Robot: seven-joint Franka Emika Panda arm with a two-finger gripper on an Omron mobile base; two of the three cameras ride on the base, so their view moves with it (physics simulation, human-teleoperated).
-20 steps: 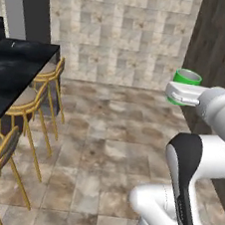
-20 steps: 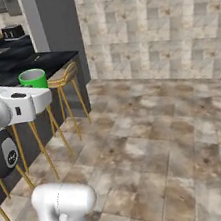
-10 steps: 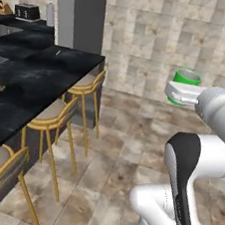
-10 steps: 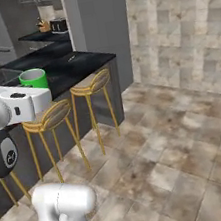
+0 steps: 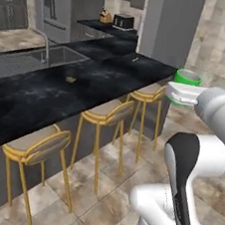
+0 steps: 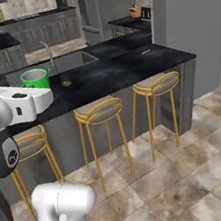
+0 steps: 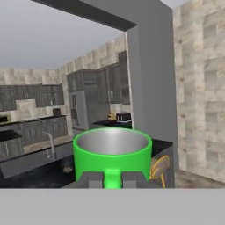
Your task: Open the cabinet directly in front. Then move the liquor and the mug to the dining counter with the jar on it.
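Observation:
My gripper (image 7: 112, 180) is shut on the mug (image 7: 112, 151), a bright green cup with a pale inside, and holds it upright in the air. The base views show the same mug (image 5: 188, 77) (image 6: 34, 78) riding on the end of my white arm, beside the stool side of the dining counter (image 5: 31, 99) (image 6: 126, 67). That counter is a long black marble island. On it, near the sink, stands the small dark jar (image 5: 70, 77) (image 6: 66, 81) (image 7: 67, 168). The liquor and the cabinet are out of view.
An inset grey sink (image 5: 26, 60) with a tall faucet (image 5: 45, 43) lies in the counter. Three yellow-framed stools (image 5: 106, 116) (image 6: 100, 111) line its near side. A grey pillar (image 6: 188, 14) stands at the counter's end. Tiled floor lies open on my side of the stools.
The whole picture has shifted, so the base has moved. The black counter and its stools now lie much closer and wider in view. The mug stays in my shut gripper.

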